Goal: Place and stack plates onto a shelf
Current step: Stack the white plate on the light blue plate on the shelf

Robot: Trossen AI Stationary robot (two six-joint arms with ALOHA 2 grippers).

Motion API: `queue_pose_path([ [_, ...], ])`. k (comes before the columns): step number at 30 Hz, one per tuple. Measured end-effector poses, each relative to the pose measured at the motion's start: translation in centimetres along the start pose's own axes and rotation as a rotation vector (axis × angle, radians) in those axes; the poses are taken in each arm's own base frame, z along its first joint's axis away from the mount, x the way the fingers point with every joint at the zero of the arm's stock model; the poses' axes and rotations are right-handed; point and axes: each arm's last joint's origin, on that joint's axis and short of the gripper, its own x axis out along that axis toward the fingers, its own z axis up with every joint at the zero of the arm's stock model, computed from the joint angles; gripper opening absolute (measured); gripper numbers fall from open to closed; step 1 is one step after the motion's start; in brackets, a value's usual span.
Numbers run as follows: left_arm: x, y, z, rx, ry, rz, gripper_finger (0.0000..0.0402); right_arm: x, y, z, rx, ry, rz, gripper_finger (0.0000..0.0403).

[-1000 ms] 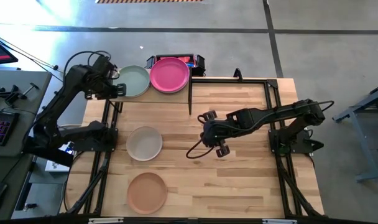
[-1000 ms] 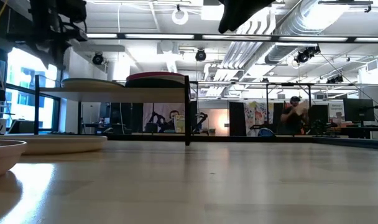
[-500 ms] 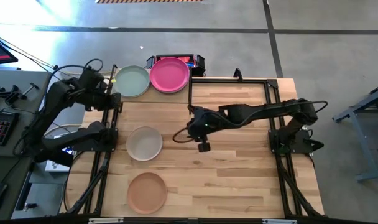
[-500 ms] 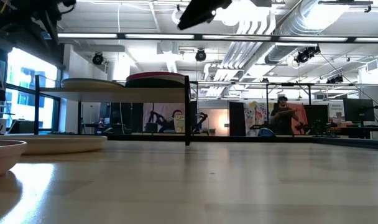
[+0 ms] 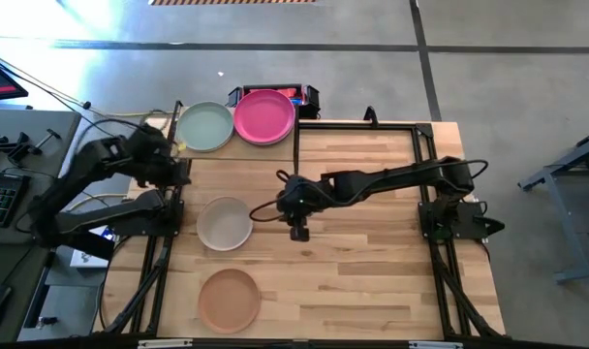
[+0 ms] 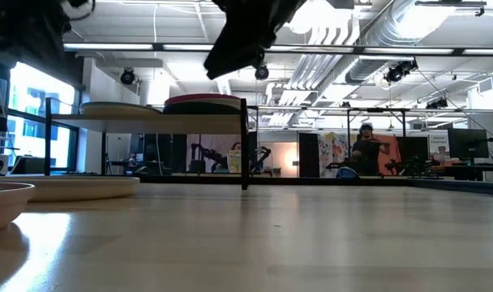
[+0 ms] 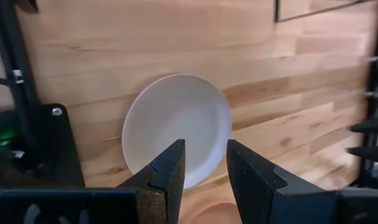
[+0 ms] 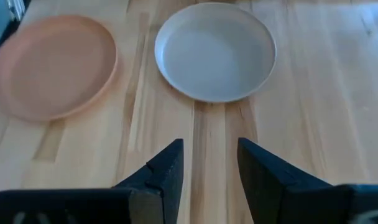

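Observation:
The shelf stands at the table's far left and carries a pale green plate and a magenta plate, each resting flat on its base. An off-white plate and a peach plate lie flat on the table's left side. My left gripper hangs open at the left edge, near the shelf's front corner, looking down on the off-white plate. My right gripper hangs open above the table's middle, right of the off-white plate and pointing toward it.
The shelf's black frame post stands just beyond my right arm. A black frame rail runs along the table's right side. Bare wood fills the near right of the table. A person stands far off in the room.
My left gripper has drawn back from the pale green plate on the shelf toward the table's near edge and tipped downward, staying open. My right gripper has moved toward the table's left, sunk lower and rolled, nearing the off-white plate. No plate has moved.

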Motion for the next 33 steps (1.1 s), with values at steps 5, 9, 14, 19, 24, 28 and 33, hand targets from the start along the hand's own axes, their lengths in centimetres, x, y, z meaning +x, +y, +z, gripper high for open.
queue_pose_path([
  [5, 3.9, 0.4, 0.0, 0.014, 0.048, 0.015, 0.0105, 0.4, 0.0, 0.0, 0.014, -0.006, 0.005, 0.0128],
  [9, 5.7, 0.4, -0.2, 0.047, 0.064, -0.004, 0.0105, 0.4, 0.0, 0.0, 0.014, -0.007, 0.005, 0.0128],
  [14, 7.4, 0.0, -0.3, 0.1, 0.074, -0.029, 0.0105, 0.4, 0.0, 0.0, 0.013, -0.003, 0.005, 0.0128],
  [19, 9.1, -0.4, -0.1, 0.138, 0.04, 0.025, 0.0105, 0.4, 0.0, 0.0, 0.007, -0.003, 0.005, 0.0128],
  [24, 11.0, -0.8, 0.2, 0.21, 0.038, 0.095, 0.0105, 0.4, 0.0, -0.2, 0.006, 0.013, 0.005, 0.0128],
  [28, 12.4, -1.2, 0.3, 0.261, 0.064, 0.125, 0.0105, 0.4, 0.0, -0.3, 0.006, 0.022, 0.005, 0.0128],
  [33, 13.8, -1.6, 0.5, 0.303, 0.103, 0.175, 0.0105, 0.4, 0.0, -0.3, 0.006, 0.024, 0.005, 0.0128],
])
